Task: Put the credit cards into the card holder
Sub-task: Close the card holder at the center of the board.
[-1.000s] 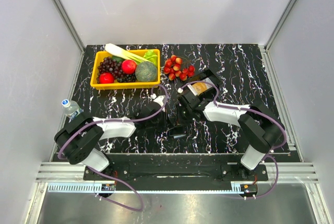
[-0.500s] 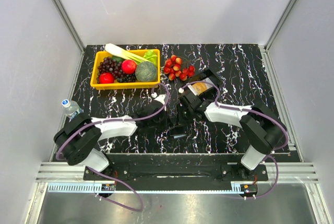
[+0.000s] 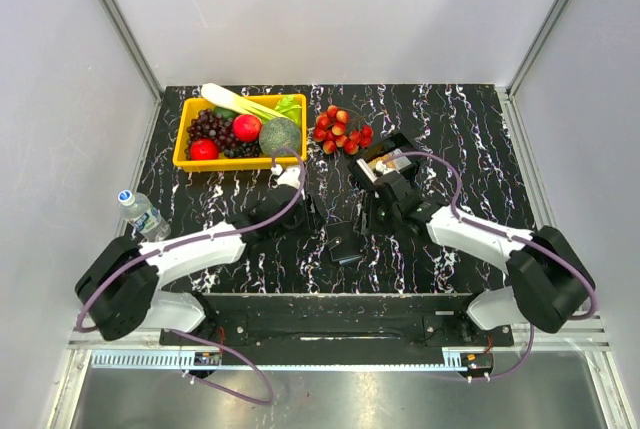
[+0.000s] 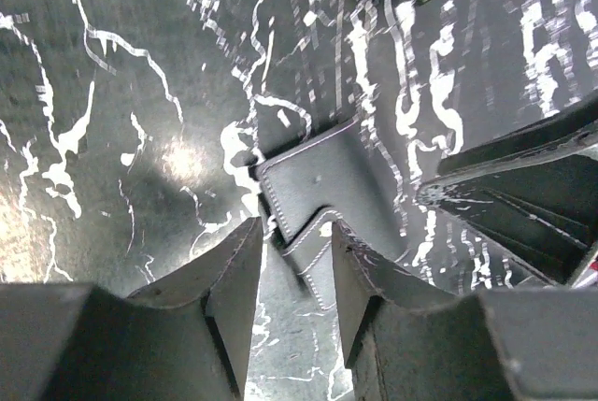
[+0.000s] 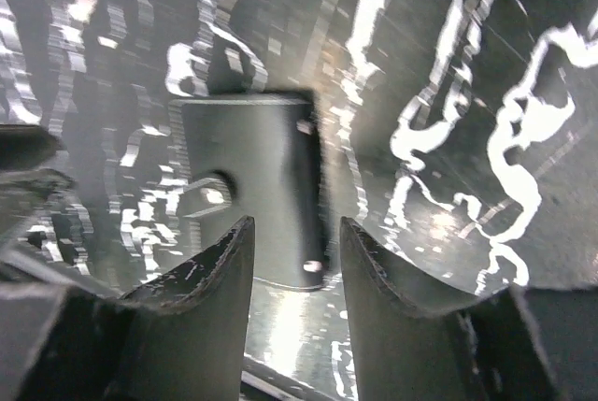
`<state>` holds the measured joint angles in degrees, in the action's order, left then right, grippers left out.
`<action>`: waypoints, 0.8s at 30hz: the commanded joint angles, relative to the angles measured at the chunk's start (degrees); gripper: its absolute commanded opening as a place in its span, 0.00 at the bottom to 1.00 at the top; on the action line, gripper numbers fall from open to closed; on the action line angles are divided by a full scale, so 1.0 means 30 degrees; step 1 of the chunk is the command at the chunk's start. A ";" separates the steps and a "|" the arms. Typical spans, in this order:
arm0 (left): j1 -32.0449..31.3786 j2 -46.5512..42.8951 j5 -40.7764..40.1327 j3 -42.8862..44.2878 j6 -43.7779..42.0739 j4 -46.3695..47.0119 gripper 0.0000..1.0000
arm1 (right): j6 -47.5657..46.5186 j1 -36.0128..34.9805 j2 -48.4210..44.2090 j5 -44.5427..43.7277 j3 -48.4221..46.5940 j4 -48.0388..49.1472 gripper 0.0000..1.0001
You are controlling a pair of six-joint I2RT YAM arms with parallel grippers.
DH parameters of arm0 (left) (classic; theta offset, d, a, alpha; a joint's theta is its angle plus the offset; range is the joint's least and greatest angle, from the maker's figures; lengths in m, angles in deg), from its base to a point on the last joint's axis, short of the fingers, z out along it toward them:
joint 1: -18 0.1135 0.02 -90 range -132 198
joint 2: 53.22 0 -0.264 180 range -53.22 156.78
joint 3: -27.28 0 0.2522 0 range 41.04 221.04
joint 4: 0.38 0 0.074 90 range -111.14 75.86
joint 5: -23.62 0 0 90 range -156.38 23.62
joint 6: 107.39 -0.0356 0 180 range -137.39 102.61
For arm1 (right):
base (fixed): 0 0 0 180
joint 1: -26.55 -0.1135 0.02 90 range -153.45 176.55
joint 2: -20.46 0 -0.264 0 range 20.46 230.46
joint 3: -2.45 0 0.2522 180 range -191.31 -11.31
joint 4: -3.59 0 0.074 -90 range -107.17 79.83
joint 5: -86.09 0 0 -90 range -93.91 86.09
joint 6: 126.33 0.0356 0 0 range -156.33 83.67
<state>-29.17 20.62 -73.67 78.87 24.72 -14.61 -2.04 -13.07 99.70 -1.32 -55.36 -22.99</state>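
Heads up: the card holder (image 3: 345, 247) is lying shut on the marble tabletop (image 3: 470, 129), in between your two arms and a bit closer to the bases than either claw. The left gripper (image 4: 294, 233) and the right gripper (image 5: 294, 233) both have their jaws parted with nothing in them. Each looks down at the case just past its fingertips. It sits skewed, one corner aimed at the left jaws. The credit cards (image 3: 383, 165) are in the black tray (image 3: 404, 139) just beyond the right claw, so I'd guess right fetches and left opens.
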 commanded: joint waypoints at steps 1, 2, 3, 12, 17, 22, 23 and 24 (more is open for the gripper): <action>0.0111 0.1749 0.0873 -0.0770 0.1136 0.0707 0.40 | -0.0003 0.0490 0.1035 0.0979 0.1265 0.0228 0.48; 0.0140 0.2014 0.1341 -0.1004 0.1430 0.1264 0.40 | 0.0085 0.0519 0.1269 0.1388 0.1382 0.0433 0.49; 0.0111 0.2248 0.1723 -0.1267 0.1781 0.1821 0.42 | 0.0173 0.0520 0.1474 0.1799 0.1441 0.0667 0.50; 0.0111 0.4943 0.4128 -0.1711 0.3279 0.5809 0.51 | 0.1227 0.0520 0.3320 0.4728 0.1764 0.2658 0.54; 0.0169 0.5562 0.3984 -0.0627 0.3045 0.5491 0.52 | 0.2341 0.0141 0.3235 0.5436 0.2086 0.4124 0.55; 0.0783 0.5181 0.3807 -0.0391 0.2606 0.5079 0.53 | 0.2752 -0.1206 0.2912 0.4618 0.1444 0.4097 0.57; 0.1017 0.5122 0.3981 -0.0362 0.2489 0.4992 0.53 | 0.2839 -0.1383 0.2883 0.4093 0.1297 0.3865 0.57; 0.1193 0.5093 0.4127 -0.0333 0.2314 0.4875 0.53 | 0.2898 -0.1501 0.2738 0.3856 0.1296 0.3805 0.58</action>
<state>-27.25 36.60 -62.94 75.87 33.31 0.23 4.78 -14.49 108.64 12.41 -50.10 -12.74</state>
